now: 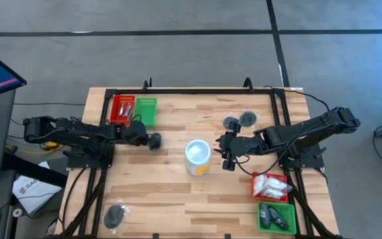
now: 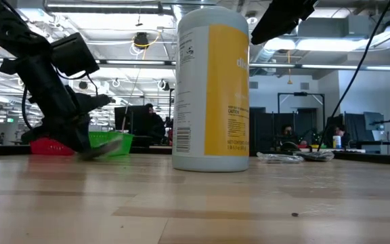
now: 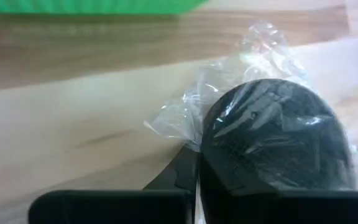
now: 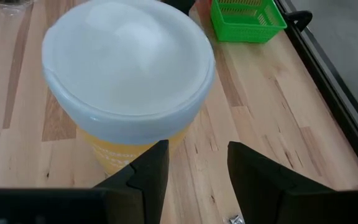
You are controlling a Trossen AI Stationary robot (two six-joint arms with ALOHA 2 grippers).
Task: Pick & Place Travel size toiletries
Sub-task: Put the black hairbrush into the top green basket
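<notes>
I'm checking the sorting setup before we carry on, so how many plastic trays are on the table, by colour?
Red trays: 2
Green trays: 2
Total: 4

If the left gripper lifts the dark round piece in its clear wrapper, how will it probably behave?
The left gripper is shut on the dark round piece. Its crinkled clear film looks floppy and may be slippery. The flat disc seems light and probably stiff, so it should lift easily and will hardly roll.
</notes>
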